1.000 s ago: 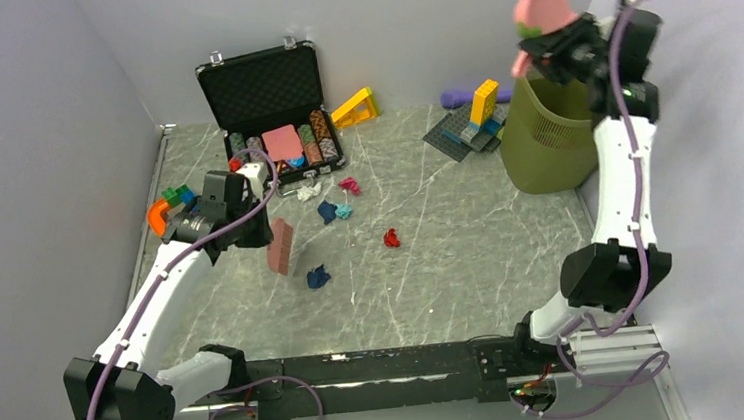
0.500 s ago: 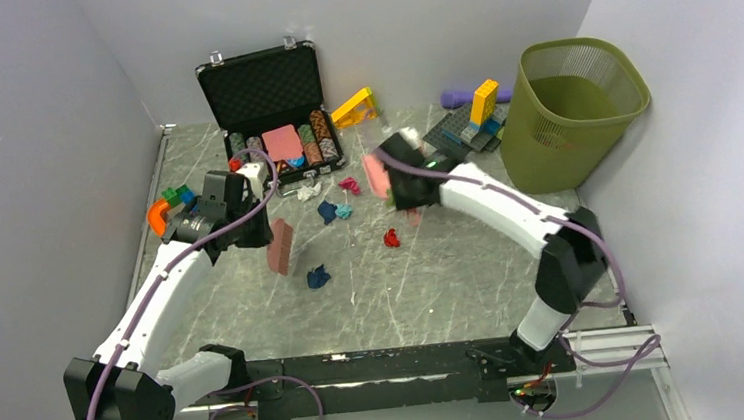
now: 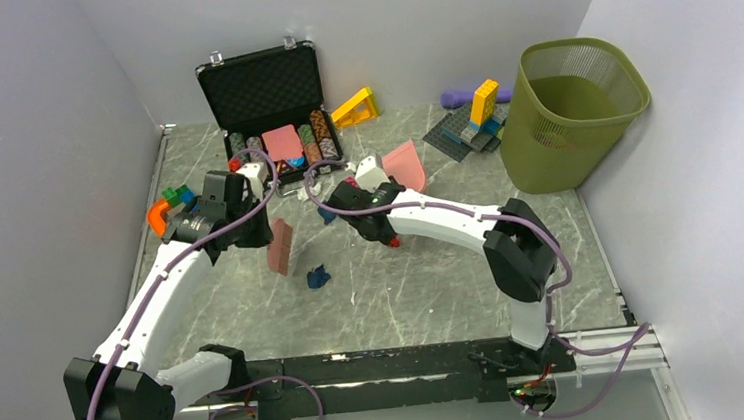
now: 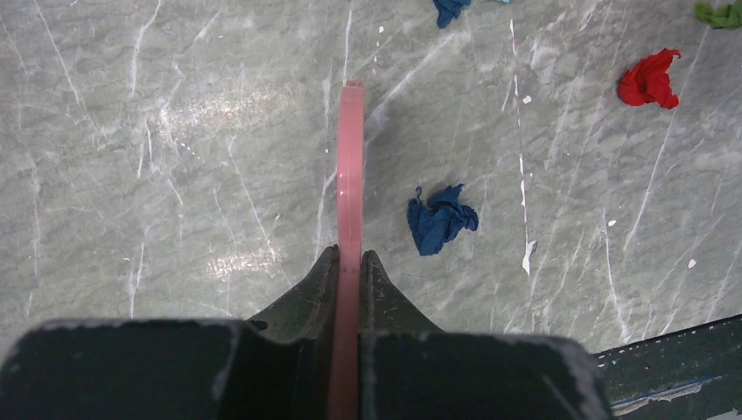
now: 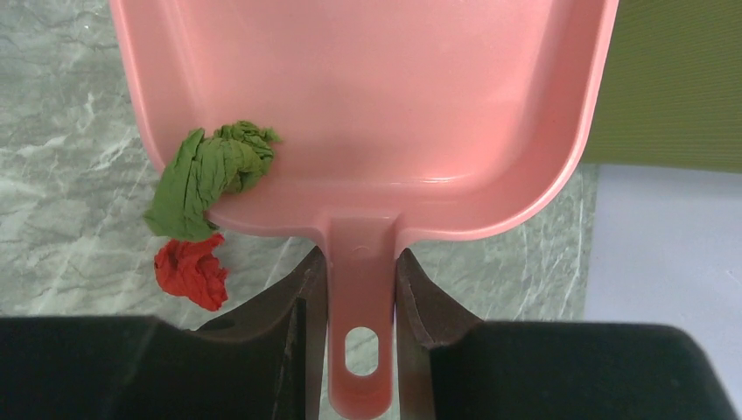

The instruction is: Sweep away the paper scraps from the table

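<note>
Left gripper (image 3: pixel 266 234) clamps pink brush near navy paper scrap (image 3: pixel 318 275); right gripper (image 3: pixel 377 179) holds pink plastic dustpan (image 3: pixel 406 165).

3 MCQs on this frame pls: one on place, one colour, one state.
1. Where is the green scrap? A far from both arms, touching nothing; B draped over the dustpan rim; C pinched between claw fingers.
2. Colour of the wad nearest the pink brush in the left claw? A white; B magenta; C navy.
3. Right claw? A open, empty; B shut on the dustpan handle; C shut, empty.
Answers: 1 B, it hangs over the pan's side wall. 2 C, the wad on the table beside the brush is navy. 3 B, both fingers press the handle.
</note>
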You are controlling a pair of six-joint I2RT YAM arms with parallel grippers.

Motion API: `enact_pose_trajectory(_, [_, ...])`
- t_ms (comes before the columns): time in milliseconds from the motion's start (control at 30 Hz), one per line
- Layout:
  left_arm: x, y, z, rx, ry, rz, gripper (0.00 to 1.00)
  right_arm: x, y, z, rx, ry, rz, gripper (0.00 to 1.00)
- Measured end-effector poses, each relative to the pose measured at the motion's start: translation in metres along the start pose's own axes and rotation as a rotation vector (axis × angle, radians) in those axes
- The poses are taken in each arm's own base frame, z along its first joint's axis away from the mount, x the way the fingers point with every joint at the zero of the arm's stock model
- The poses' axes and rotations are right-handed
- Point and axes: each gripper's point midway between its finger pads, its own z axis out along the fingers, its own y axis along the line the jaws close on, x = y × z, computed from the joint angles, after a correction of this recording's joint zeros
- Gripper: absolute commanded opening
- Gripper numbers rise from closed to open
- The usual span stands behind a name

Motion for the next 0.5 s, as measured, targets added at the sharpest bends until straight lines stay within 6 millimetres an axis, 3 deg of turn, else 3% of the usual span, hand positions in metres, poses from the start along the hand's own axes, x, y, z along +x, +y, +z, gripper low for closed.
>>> enact_pose_trajectory(233, [0.0,0.0,0.0,0.0,0.002,0.0,0.0,-0.002,0.001,-0.007,-0.065,-0.05,-0.032,0.0])
enact_pose_trajectory(333, [0.001,0.0,0.001,0.0,0.004,0.0,0.0,-0.002,0.01,-0.012,-0.104,-0.08,-0.066,0.0])
enact_pose_trajectory(500, [0.001,-0.001,0.001,0.004,0.007,0.001,0.0,0.02,0.032,-0.021,-0.285,-0.064,-0.101,0.0])
